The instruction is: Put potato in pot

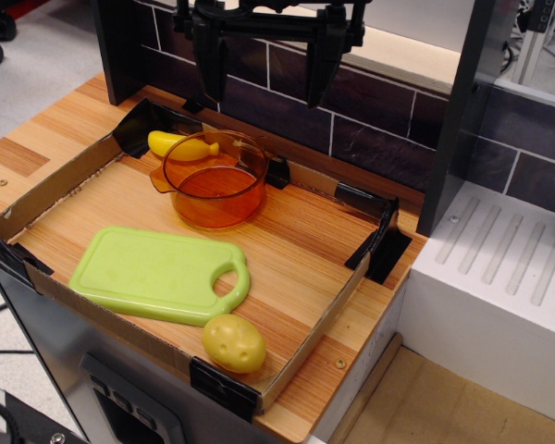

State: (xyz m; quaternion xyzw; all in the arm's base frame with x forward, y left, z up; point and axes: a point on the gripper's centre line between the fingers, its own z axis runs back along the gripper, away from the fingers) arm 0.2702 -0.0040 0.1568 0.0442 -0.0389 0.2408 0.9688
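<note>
Nothing has been grabbed yet. The potato (pixel 233 343) is parked at the near edge of the tray (pixel 46 199), tucked against the cardboard wall and just right of the green cutting board (pixel 153 273). A miss is probably the main risk here: with the wall so close, a finger could get blocked or the potato could be shoved along and roll away. The banana toy (pixel 180 145) behind the pot (pixel 215 179) could also be mistaken for it. The gripper (pixel 266 65) is held high at the far side, above the pot, fingers spread wide and pointing down, with nothing between them.
</note>
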